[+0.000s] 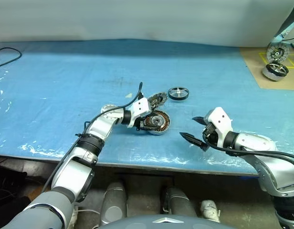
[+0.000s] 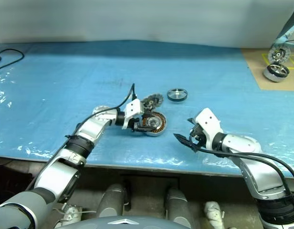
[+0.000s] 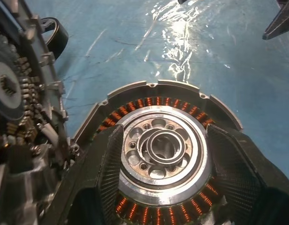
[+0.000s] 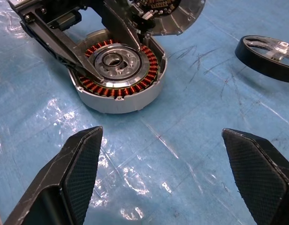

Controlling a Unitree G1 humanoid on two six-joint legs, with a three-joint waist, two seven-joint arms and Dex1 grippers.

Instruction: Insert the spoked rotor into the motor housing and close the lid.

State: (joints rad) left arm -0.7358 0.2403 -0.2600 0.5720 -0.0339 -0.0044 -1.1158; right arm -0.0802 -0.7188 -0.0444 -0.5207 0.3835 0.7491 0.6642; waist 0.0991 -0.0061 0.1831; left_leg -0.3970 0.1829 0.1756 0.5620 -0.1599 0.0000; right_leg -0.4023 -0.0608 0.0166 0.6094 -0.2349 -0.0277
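Rotor [image 1: 178, 93] lies flat on the blue table cover [image 1: 66, 86], at about one o'clock from the housing [image 1: 156, 122] and well apart from it, untouched by either gripper. Housing sits near the middle of the cover with its open face up, copper windings ringing a silver centre with a bearing in it. Lid [image 1: 157, 99] stands tilted up at the housing's far edge, at about twelve o'clock, its inner face with small parts turned toward the cup. Left gripper [image 3: 158, 180] reaches in from nine o'clock and sits over the housing; its two black fingers [image 3: 104, 173] lie across the windings on either side of the silver centre, spread partly apart, and they grip nothing that I can see. Right gripper [image 4: 165, 173] hovers above the bare cover at about four o'clock from the housing, near it but not touching, with its fingers spread wide and nothing between them. More motor parts [image 1: 276, 62] rest on a brown board at the table's far right corner.
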